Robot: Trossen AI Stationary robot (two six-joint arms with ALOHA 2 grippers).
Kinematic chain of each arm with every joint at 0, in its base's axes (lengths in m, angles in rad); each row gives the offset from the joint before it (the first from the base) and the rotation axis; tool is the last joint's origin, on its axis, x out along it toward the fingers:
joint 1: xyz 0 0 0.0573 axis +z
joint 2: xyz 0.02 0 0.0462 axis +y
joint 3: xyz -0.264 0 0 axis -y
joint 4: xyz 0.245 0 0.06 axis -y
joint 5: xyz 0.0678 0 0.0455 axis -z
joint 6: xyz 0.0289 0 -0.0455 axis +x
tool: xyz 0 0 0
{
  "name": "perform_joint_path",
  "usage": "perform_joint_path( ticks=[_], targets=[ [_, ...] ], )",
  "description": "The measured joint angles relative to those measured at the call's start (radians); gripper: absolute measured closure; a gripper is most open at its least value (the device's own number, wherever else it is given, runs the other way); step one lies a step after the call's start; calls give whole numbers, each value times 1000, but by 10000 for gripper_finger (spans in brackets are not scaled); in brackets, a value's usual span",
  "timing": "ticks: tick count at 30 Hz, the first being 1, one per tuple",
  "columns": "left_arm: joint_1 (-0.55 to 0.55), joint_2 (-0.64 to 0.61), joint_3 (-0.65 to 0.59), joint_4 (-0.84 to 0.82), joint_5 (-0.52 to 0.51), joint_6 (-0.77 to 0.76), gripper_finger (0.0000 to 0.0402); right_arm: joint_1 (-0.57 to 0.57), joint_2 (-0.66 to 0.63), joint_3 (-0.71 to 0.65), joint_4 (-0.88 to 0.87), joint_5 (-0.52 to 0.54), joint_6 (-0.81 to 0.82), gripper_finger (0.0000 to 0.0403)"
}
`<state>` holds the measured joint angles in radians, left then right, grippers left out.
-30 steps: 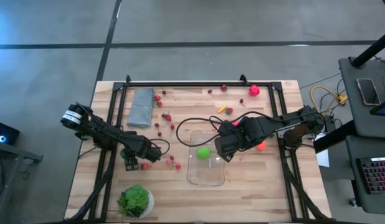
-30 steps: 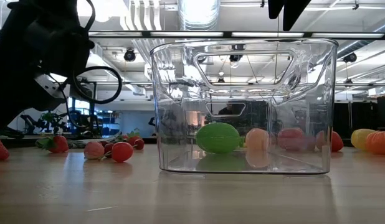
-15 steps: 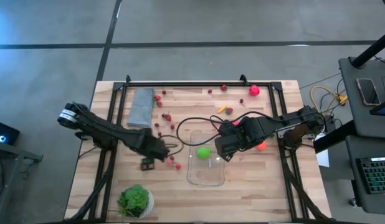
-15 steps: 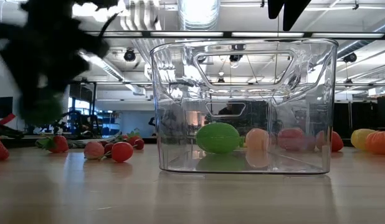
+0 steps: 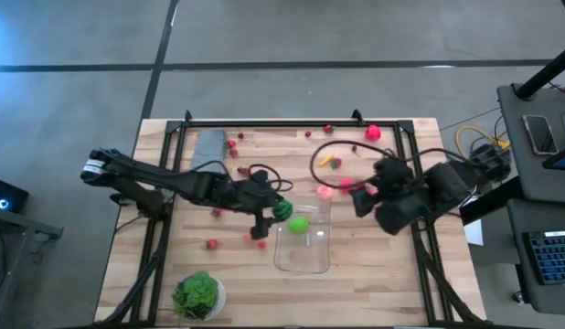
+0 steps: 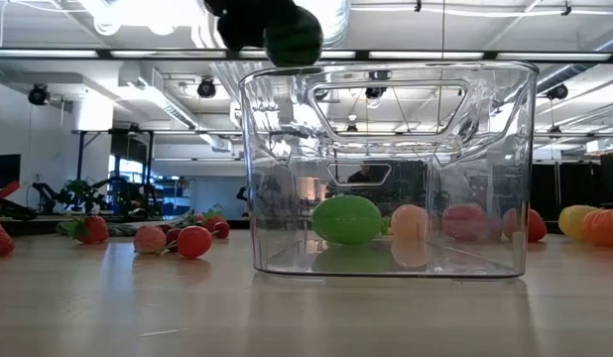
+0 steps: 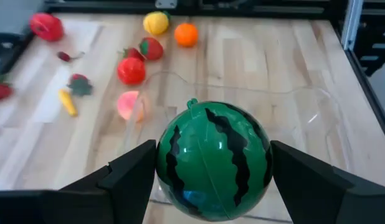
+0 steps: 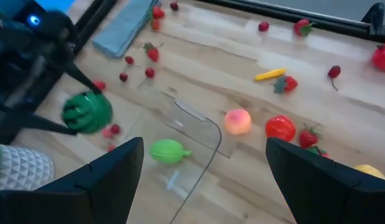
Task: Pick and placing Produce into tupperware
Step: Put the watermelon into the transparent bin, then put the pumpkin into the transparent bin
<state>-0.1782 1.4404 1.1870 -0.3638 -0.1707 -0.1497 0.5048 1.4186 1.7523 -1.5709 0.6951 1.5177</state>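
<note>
Tupperware holding green fruit, left pincer gripping striped ball

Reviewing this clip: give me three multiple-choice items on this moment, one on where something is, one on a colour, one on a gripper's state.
1. Where is the striped green ball?
A. On the cloth
B. Between the left gripper's fingers, at the tupperware's rim
C. Beside the plant pot

2. What colour is the piece lying inside the tupperware?
A. Light green
B. Orange
C. Yellow

3. What state is the right gripper in?
A. Shut on a berry
B. Shut on the tupperware
C. Open, holding nothing

Answers: 1 B, the left wrist view shows the left gripper clamping it, and the low view has it above the rim. 2 A, the light green piece sits on the floor. 3 C, its fingers stand wide apart.
</note>
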Motion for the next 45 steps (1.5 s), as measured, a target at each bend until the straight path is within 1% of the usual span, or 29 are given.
perform_joint_path(
  ticks=[5,8,11,15,17,22,26,28,33,36,39,41,45],
  targets=[
    [9,105,-1,89,38,0,127,17,-74,-110,0,9,57,74],
    [9,177,13,91,45,-5,127,17,-111,-182,0,-17,82,74],
    [9,224,24,78,47,-57,127,17,-139,-236,-1,-42,109,74],
    [8,247,44,79,27,-104,127,20,-151,-278,0,-64,130,74],
    [8,256,55,45,22,-146,121,20,-152,-288,-1,-69,133,74],
    [13,260,80,5,20,-227,84,21,-152,-296,0,-72,132,74],
    [32,261,85,5,64,-350,63,21,-152,-296,1,-66,131,74],
    [41,261,86,8,75,-365,60,20,-154,-296,0,-66,131,74],
    [48,239,85,10,74,-239,59,20,-154,-296,0,-68,124,74],
    [48,186,83,-27,78,-230,59,20,-154,-296,1,-112,97,74],
    [48,120,72,-134,78,-229,59,21,-146,-296,0,-183,81,74],
    [48,75,61,-210,77,-243,59,21,-138,-297,2,-209,79,74],
    [48,-17,46,-435,78,-363,59,18,-113,-297,4,-231,71,74]
  ],
)
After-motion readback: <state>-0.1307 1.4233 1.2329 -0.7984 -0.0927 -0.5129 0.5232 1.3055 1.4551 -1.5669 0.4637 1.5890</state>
